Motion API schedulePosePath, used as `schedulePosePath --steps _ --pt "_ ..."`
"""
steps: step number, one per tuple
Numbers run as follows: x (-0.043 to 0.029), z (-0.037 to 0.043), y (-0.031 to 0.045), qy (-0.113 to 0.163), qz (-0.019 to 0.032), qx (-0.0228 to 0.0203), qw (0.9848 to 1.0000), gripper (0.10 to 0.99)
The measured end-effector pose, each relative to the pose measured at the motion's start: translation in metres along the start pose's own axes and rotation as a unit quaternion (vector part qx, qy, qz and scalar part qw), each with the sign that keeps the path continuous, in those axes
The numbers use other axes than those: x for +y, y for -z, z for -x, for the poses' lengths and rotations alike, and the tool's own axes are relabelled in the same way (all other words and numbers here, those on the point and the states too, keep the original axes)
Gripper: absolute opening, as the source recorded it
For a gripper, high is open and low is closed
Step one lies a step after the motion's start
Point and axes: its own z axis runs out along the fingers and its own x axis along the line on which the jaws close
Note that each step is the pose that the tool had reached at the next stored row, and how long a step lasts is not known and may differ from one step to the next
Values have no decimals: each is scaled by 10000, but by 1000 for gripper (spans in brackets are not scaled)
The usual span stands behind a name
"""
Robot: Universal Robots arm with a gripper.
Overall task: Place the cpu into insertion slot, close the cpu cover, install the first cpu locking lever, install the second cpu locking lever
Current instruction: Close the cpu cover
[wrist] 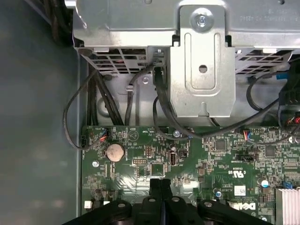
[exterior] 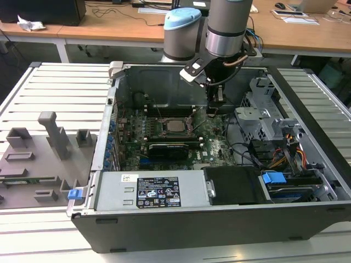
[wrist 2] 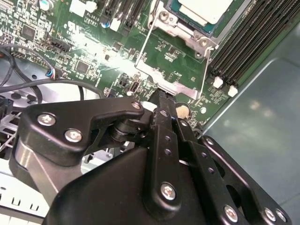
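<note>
Looking down my own black linkage in the second wrist view, I see my pincer (wrist 2: pixel 162 97) drawn shut, its two fingers pressed together with nothing between them that I can make out, the tip right at the flat metal tab of a wire locking lever (wrist 2: pixel 176 88) on the green motherboard (wrist 2: pixel 173 54). Just past that lever the cpu (wrist 2: pixel 201 10) lies silver face up in the insertion slot (exterior: pixel 163 126), and the cpu cover (wrist 2: pixel 164 23) looks to be down around it, though I cannot tell whether it is latched. My worry is the thin tab: if the tip slides off, it could scrape the small parts beside it or let the wire spring, and the black cables (wrist: pixel 161 117) by the drive cage (wrist: pixel 201 70) could snag my wrist. Farther off, white print dots the board and a white label (exterior: pixel 158 192) sits on the power supply; I leave both unread. The case rests on a slatted worktop (exterior: pixel 60 82)
</note>
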Motion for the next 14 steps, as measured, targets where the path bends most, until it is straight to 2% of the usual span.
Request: schedulePosePath --steps 14 --pt "-185 1 13 0 0 0 10000 106"
